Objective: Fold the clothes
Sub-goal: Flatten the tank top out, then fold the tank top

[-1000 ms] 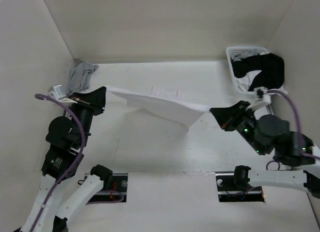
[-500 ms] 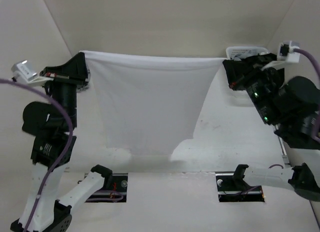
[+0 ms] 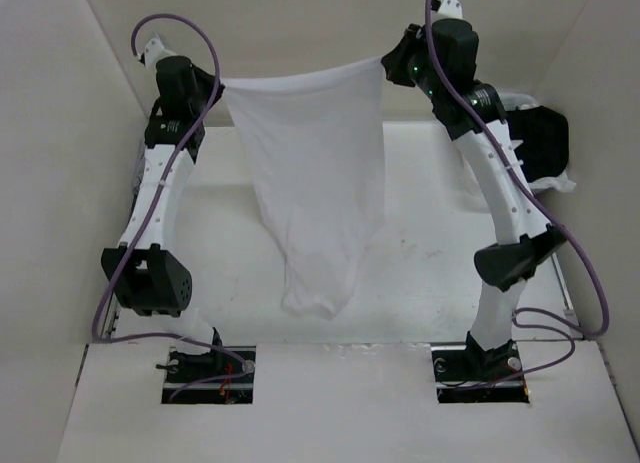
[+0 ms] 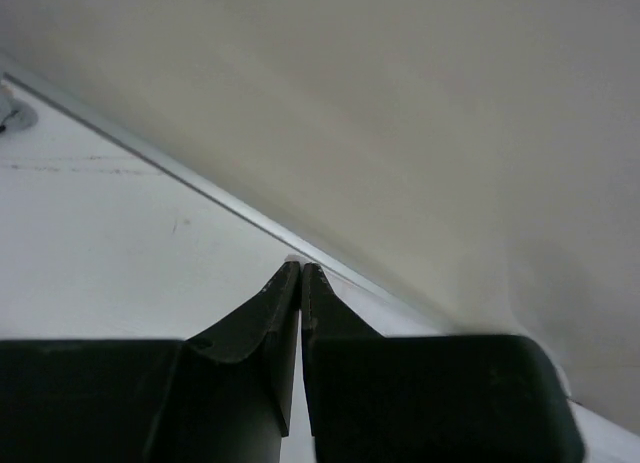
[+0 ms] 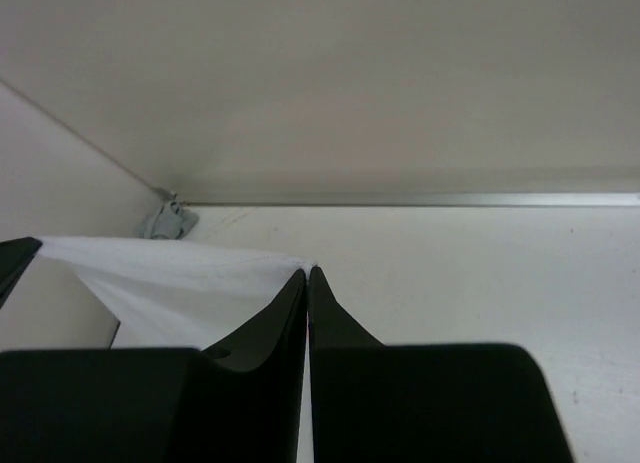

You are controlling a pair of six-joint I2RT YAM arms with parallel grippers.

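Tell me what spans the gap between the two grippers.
The white tank top: its upper edge runs from the left gripper to the right gripper, the rest hanging down. The top external view shows it.

the left arm (image 3: 158, 198) and right arm (image 3: 503, 188) had slim white links with bulky black joint housings (image 3: 150, 283). a purple cable (image 3: 172, 23) ran along each. the fingers (image 4: 262, 328) were matte black, tapering to thin curved tips.
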